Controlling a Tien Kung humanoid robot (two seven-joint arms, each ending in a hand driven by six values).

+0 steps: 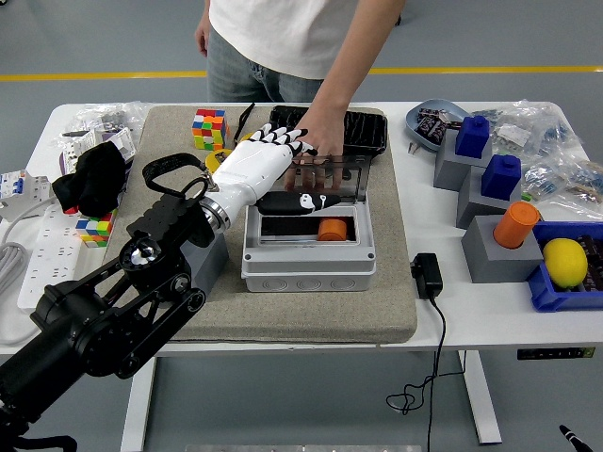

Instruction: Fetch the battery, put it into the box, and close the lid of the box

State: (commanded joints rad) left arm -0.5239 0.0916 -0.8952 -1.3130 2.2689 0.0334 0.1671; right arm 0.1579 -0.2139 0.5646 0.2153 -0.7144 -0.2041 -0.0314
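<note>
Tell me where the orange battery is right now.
In the head view, the orange battery lies inside the grey box, right of centre, just below the left hand on the lid.
</note>
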